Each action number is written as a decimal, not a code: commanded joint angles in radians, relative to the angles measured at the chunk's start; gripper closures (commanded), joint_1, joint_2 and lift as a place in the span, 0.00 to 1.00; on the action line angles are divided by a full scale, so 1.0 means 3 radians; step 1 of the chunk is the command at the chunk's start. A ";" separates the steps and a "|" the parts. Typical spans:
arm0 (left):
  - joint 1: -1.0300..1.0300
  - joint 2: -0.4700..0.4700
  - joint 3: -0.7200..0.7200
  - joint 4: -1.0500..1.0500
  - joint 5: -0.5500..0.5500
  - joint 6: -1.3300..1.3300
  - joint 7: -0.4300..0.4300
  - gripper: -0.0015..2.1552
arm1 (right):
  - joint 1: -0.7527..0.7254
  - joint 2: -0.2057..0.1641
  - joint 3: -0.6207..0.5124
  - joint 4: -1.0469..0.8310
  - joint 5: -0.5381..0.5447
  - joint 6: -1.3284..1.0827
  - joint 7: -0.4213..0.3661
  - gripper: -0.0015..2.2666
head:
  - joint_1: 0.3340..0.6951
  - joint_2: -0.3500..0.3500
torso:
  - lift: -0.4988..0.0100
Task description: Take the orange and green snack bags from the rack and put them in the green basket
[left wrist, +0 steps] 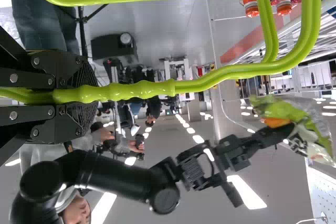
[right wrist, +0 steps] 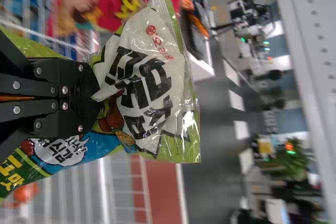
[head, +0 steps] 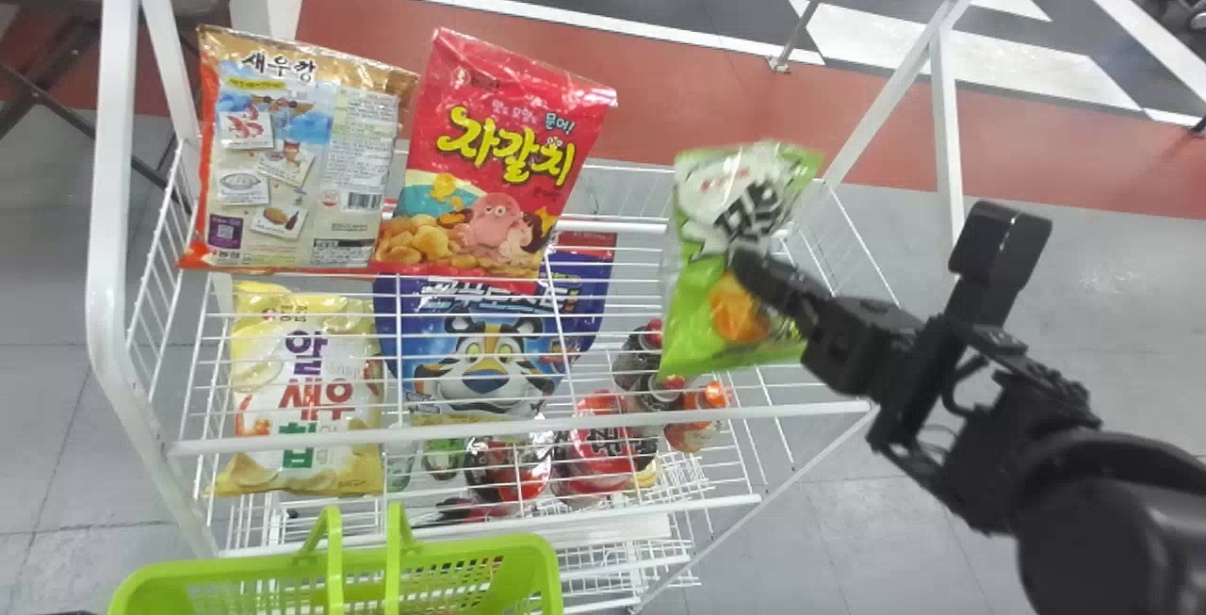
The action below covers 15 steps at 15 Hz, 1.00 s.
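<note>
So the right tool [head: 751, 268] is clamped on the green bag [head: 697, 314], pinching it mid-bag so the plastic bunches up, over the right end of the rack [head: 528, 429]. The orange bag [head: 301, 163] is on the rack, well off to that tool's left, with the red bag [head: 495, 163] between them. The yellow bag [head: 306, 389] and blue bag [head: 485, 342] are also left of it but lower down, and some bottles [head: 650, 361] sit below it. Meanwhile the left tool [left wrist: 86, 95] has the basket's handles [left wrist: 126, 90] gripped, with the green basket [head: 452, 577] robot-side of the rack, left of the right tool.
</note>
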 commanded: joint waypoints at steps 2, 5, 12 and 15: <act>0.0000 -0.0005 0.0003 0.0016 0.0000 -0.0058 -0.0001 1.00 | 0.0334 0.0146 -0.0174 -0.0349 -0.0400 0.0684 0.0173 0.98 | 1.00 0.00 | 0.98; 0.0010 -0.0015 0.0003 0.0031 0.0000 -0.0120 -0.0001 1.00 | 0.0461 0.0146 -0.0210 -0.0508 -0.0584 0.1482 0.0250 0.98 | 1.00 0.00 | 0.98; 0.0020 -0.0020 0.0003 0.0021 -0.0010 -0.0120 0.0004 1.00 | 0.0523 0.0120 0.0194 -0.0257 -0.0513 0.1673 0.0367 0.98 | 1.00 0.00 | 0.98; 0.0026 -0.0020 0.0003 0.0000 -0.0010 -0.0120 -0.0001 1.00 | 0.0559 0.0115 0.0557 -0.0119 -0.0328 0.1673 0.0373 0.98 | 1.00 0.00 | 0.98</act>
